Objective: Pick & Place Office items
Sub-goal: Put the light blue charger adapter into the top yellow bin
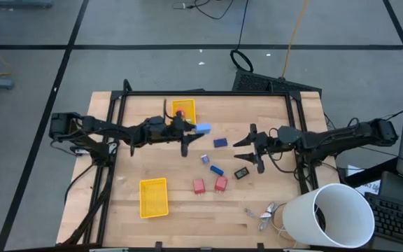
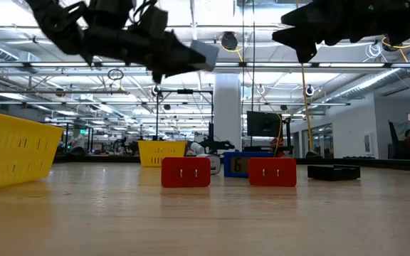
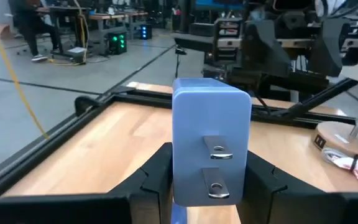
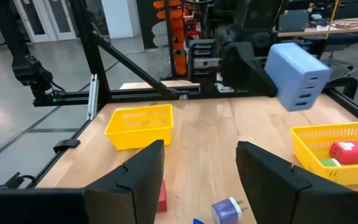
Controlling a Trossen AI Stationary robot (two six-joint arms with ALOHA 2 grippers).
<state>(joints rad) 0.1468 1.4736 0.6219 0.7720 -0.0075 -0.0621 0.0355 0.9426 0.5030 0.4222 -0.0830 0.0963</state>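
Two yellow trays are sitting on the table: one (image 1: 184, 110) just behind the left gripper (image 1: 196, 129), with a red piece (image 4: 346, 151) inside it, the other (image 1: 153, 197) well in front of that gripper, toward the near edge.

The left gripper is hanging in the air above the table, its fingers (image 3: 151, 180) pressing both sides of a pale blue charger block (image 3: 211, 140); two metal prongs are facing the wrist camera. One block held.

The right gripper (image 1: 247, 148) is hovering opposite, jaws about half open, touching nothing; its fingers (image 4: 140, 168) are framing bare wood.

Loose pieces lying between and in front of the two grippers, counted from above: two red blocks (image 1: 199, 185) and (image 1: 220, 183) side by side, nearer the front edge; two dark blue pieces (image 1: 220, 143) and (image 1: 216, 169); one small lilac plug (image 1: 205, 159); one black piece (image 1: 241, 173) just below the right gripper.
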